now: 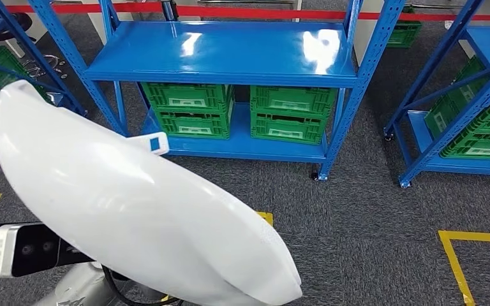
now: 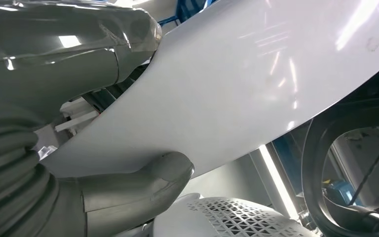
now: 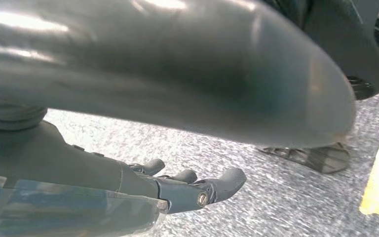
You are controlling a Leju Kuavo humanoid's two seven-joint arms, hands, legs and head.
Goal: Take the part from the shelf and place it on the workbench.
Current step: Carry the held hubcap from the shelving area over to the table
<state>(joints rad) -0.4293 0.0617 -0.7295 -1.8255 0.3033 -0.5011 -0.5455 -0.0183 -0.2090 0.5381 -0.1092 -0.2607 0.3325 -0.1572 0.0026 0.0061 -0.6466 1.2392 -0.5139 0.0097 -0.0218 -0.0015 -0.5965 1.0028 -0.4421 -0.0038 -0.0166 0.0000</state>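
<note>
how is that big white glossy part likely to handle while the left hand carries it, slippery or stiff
Probably slippery: the white part is glossy, with bright reflections across it in the left wrist view. It looks stiff, keeping its curved shell form though the left hand grips it at one edge only. Being long and held off-centre, it may tend to swing or twist in the grip.

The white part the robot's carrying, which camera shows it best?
The head view: the white part shows nearly whole, slanting across the left. The left wrist view shows only a glossy stretch, gripped by the left hand. The right wrist view shows carpet instead.
</note>
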